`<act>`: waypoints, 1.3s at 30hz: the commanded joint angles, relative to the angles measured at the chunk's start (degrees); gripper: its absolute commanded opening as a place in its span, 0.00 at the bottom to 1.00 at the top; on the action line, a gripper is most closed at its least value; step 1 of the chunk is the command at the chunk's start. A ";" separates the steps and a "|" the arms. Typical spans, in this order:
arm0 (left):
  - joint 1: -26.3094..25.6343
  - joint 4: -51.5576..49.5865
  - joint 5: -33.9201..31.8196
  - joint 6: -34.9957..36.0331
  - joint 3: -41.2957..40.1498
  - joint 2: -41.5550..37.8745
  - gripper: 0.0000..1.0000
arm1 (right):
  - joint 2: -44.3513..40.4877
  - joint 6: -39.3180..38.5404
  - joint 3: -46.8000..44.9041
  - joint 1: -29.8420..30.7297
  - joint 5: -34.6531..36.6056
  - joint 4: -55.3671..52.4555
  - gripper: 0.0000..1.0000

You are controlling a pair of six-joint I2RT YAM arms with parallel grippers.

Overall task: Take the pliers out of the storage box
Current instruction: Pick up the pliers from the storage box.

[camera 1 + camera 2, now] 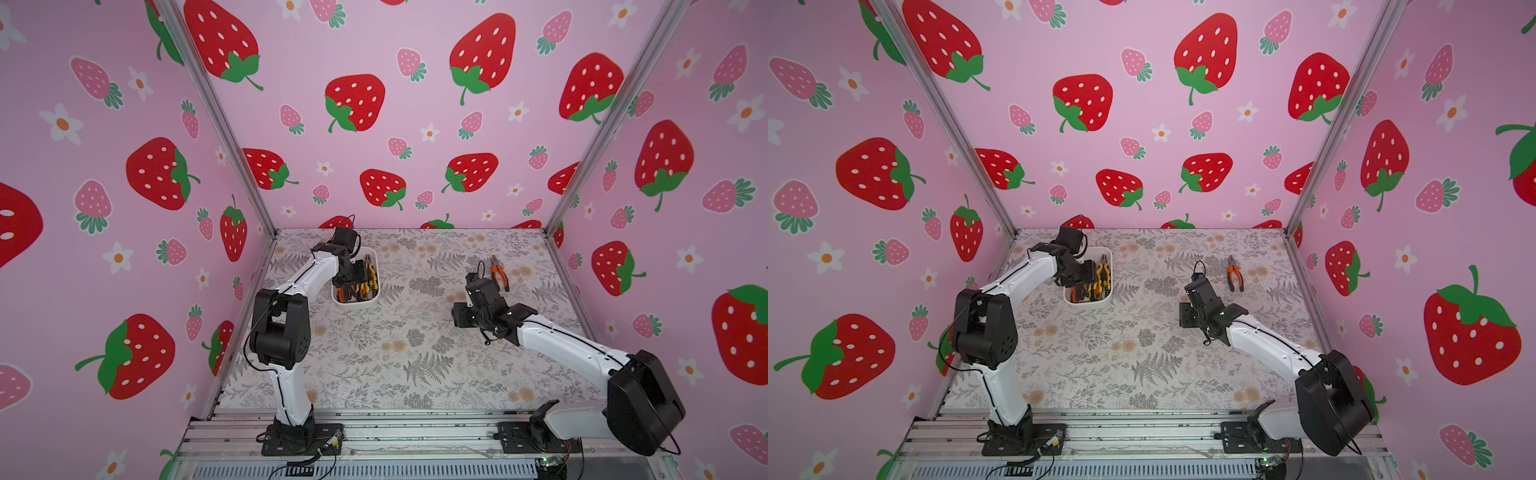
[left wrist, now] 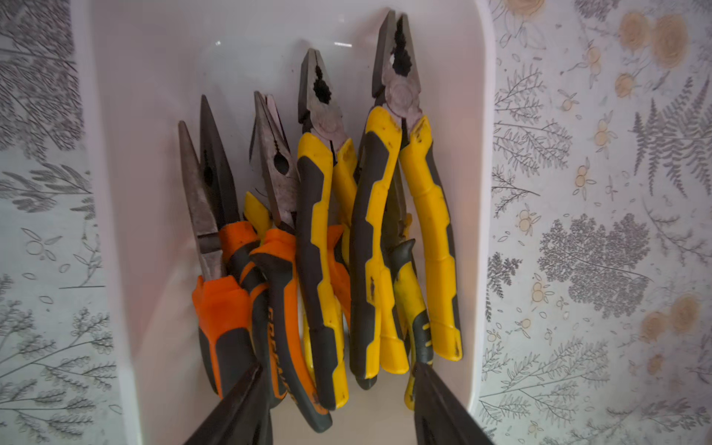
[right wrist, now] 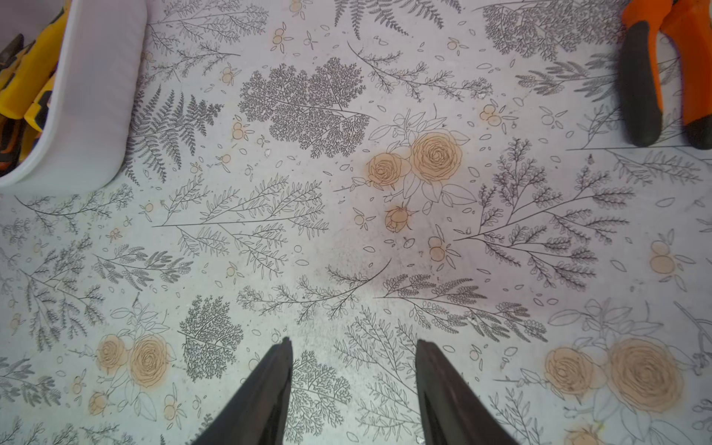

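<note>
The white storage box (image 1: 355,305) (image 1: 1088,308) stands at the back left of the table and holds several pliers (image 1: 370,279) (image 1: 1104,276) with orange-and-black and yellow-and-black handles. In the left wrist view they lie side by side (image 2: 316,231) against one wall of the box (image 2: 127,192), noses pointing away. My left gripper (image 2: 338,370) (image 1: 353,276) hangs open just over their handle ends, a finger on either side of several handles. One orange-handled pair of pliers (image 1: 499,272) (image 1: 1235,273) (image 3: 655,77) lies on the table at the back right. My right gripper (image 3: 352,343) (image 1: 464,316) is open over bare table, holding nothing.
The table carries a grey fern and flower print. Pink strawberry walls close it in on three sides, with metal posts at the back corners. A corner of the box (image 3: 96,96) shows in the right wrist view, some way from the right gripper.
</note>
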 commanded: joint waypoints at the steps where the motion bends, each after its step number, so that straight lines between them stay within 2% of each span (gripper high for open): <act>1: -0.35 -0.46 2.00 -0.84 1.75 -0.23 0.63 | -0.27 0.57 -0.75 0.37 0.93 0.69 0.56; 3: -0.59 -1.05 0.89 -0.42 2.55 0.71 0.63 | 0.55 0.57 -0.23 0.29 0.92 0.30 0.56; 7: -1.10 -3.11 -1.61 1.52 5.47 3.61 0.56 | 0.97 0.88 0.05 0.22 1.13 0.01 0.56; 10: -1.45 -3.25 -1.63 2.44 6.99 5.08 0.49 | 1.14 0.92 0.04 0.03 0.92 0.10 0.56; 17: -1.64 -4.62 -3.09 2.97 10.10 8.49 0.46 | 1.47 1.10 0.07 -0.50 0.21 0.04 0.56; 25: -2.40 -5.65 -4.29 3.65 11.57 10.48 0.32 | 1.13 1.45 -0.56 -1.55 -1.03 0.51 0.56; 35: -5.64 -8.47 -7.06 4.87 16.56 13.68 0.29 | 0.62 1.71 -1.18 -2.43 -2.17 0.96 0.56; 39: -6.50 -9.20 -7.62 4.78 18.74 14.82 0.34 | 0.50 1.80 -1.45 -2.66 -2.44 1.16 0.56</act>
